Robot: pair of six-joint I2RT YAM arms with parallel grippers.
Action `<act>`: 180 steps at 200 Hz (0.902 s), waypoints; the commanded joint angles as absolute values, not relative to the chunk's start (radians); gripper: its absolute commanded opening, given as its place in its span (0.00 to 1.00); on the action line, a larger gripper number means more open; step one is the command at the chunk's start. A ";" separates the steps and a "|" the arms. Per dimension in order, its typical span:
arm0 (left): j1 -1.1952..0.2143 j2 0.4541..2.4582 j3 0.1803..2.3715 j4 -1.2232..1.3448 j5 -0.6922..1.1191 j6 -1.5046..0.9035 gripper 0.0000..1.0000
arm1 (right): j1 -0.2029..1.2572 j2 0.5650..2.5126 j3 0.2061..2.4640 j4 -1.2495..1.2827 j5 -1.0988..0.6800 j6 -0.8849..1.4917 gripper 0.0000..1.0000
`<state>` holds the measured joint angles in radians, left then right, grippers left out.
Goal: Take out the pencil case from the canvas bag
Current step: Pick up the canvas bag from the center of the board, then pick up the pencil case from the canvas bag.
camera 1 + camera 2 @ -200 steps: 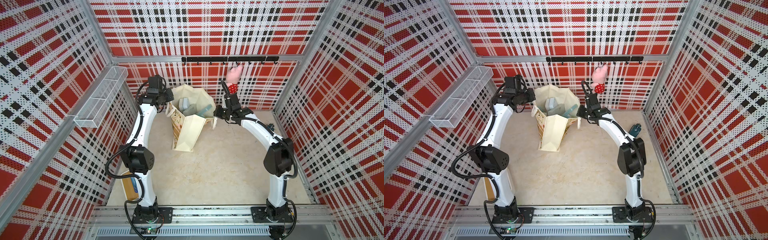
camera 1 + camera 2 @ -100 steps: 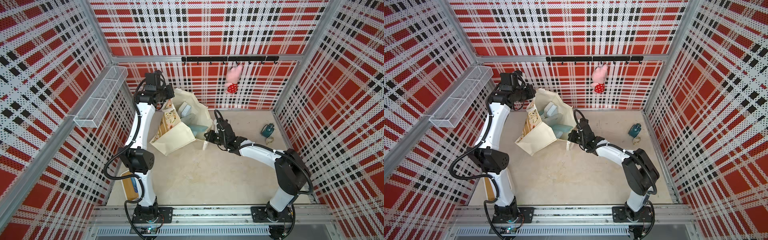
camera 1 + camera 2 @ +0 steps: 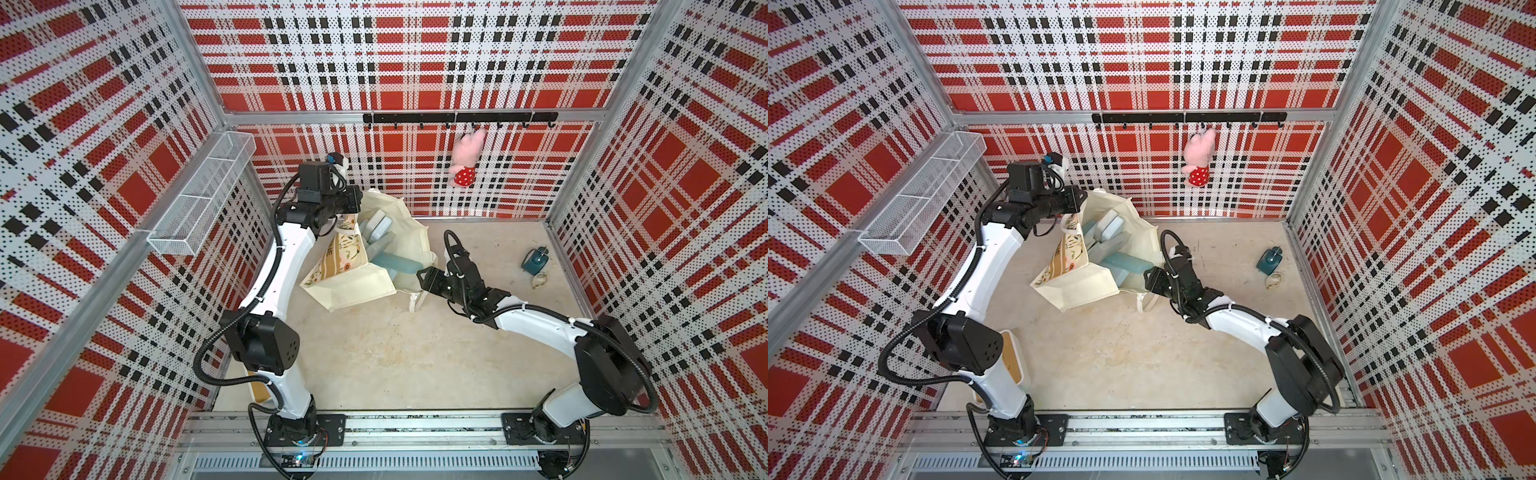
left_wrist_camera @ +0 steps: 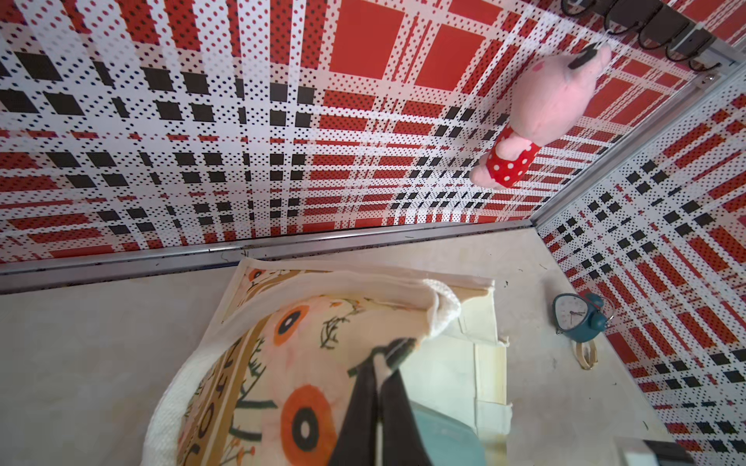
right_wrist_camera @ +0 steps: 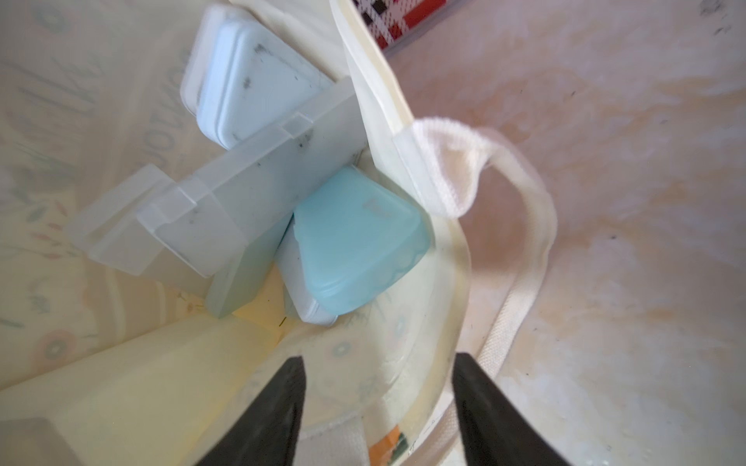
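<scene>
The pencil case has not left the canvas bag [image 3: 353, 286] [image 3: 1079, 286]. Several plastic cases are jumbled in the bag's open mouth, among them a light blue case [image 3: 395, 264] [image 5: 355, 246] nearest the rim, a long frosted box [image 5: 242, 193] [image 3: 1106, 245] lying across it, and a pale case [image 5: 258, 88] [image 3: 380, 220] deepest in. I cannot tell for sure which is the pencil case.

The bag sits tipped at a slant toward the back of the counter [image 3: 395, 353], its mouth gaping toward the right arm. The left claw [image 4: 395, 349] is pinched closed on the bag's rim beside the flower-printed face, holding that side up. The right claw [image 5: 379, 387] [image 3: 424, 276] hangs at the mouth with its fingers [image 5: 290, 403] spread apart, gripping nothing; the bag's near wall lies between them, and the blue case is just beyond. One white loop handle [image 5: 452, 161] [image 3: 1144, 301] droops onto the counter below this claw.

Well apart, by the right wall, a small teal alarm clock [image 3: 536, 259] [image 4: 577, 316] stands with a loose ring [image 3: 540, 282] just beside it. A pink plush toy [image 3: 465, 160] hangs from the hook rail [image 3: 457, 117] on the back wall, and a wire basket [image 3: 203, 199] is fixed to the left wall.
</scene>
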<state>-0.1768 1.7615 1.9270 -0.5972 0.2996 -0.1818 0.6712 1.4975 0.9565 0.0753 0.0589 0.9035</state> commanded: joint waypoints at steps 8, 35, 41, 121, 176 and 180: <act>-0.200 1.673 1.898 -0.449 0.361 -0.133 0.00 | 0.672 1.376 0.952 -0.004 0.120 0.767 0.71; -0.204 1.657 1.850 -0.427 0.376 -0.132 0.00 | 0.673 1.368 0.984 -0.023 -0.021 0.564 0.71; -0.205 1.654 1.842 -0.424 0.379 -0.132 0.00 | 0.673 1.374 1.001 -0.042 -0.041 0.493 0.73; -0.192 1.635 1.801 -0.405 0.416 -0.132 0.00 | 0.670 1.495 1.098 -0.044 -0.022 -0.144 0.73; -0.186 1.631 1.794 -0.412 0.410 -0.137 0.00 | 0.677 1.568 1.201 -0.085 -0.120 -0.292 0.68; -0.187 1.631 1.793 -0.411 0.409 -0.138 0.00 | 0.676 1.564 1.198 -0.081 -0.118 -0.300 0.67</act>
<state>-0.1928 1.6981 1.7916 -0.4923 0.3672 -0.1444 0.6724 1.5681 1.1812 -0.0742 -0.0738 -0.1818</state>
